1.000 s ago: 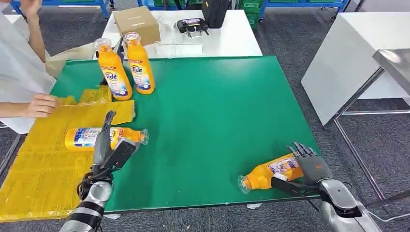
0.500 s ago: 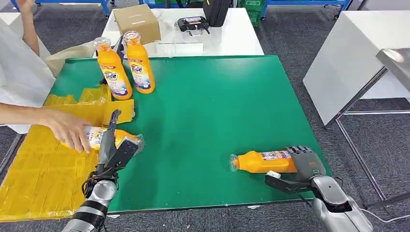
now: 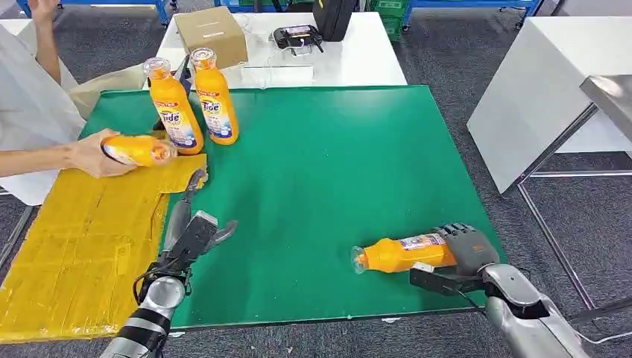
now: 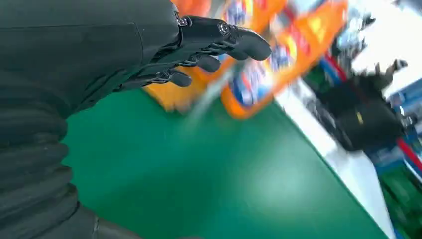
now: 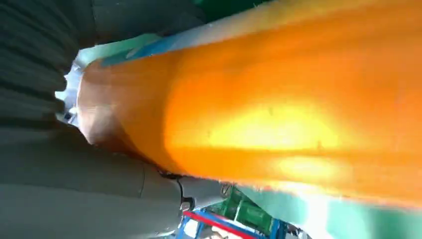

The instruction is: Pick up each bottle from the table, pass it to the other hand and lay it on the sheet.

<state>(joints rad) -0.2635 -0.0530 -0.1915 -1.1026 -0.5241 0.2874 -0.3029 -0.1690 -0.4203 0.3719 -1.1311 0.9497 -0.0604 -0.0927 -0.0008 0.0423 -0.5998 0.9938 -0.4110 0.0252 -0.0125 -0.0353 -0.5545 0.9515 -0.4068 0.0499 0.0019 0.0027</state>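
A green surface [image 3: 320, 171] is filling the head view, with a yellow sheet [image 3: 82, 239] lying along its left side. The right hand [image 3: 466, 257] is wrapping around the base of an orange bottle [image 3: 402, 253] at the near right part of the green surface, well apart from the yellow sheet, with the bottle lying on its side and its cap pointing toward the sheet. The right wrist view is showing what the head view cannot: the orange bottle [image 5: 278, 109] pressing close against the hand, blurred. The left hand [image 3: 195, 233] is hovering just beside the yellow sheet's near right edge, its fingers [image 4: 219, 42] spread and holding nothing. Beyond the sheet, two upright bottles [image 3: 192, 101] are standing side by side; the left wrist view is showing them as a blur past the fingers. A person's hand [image 3: 97, 155] is holding another bottle [image 3: 138, 149] over the far end of the sheet.
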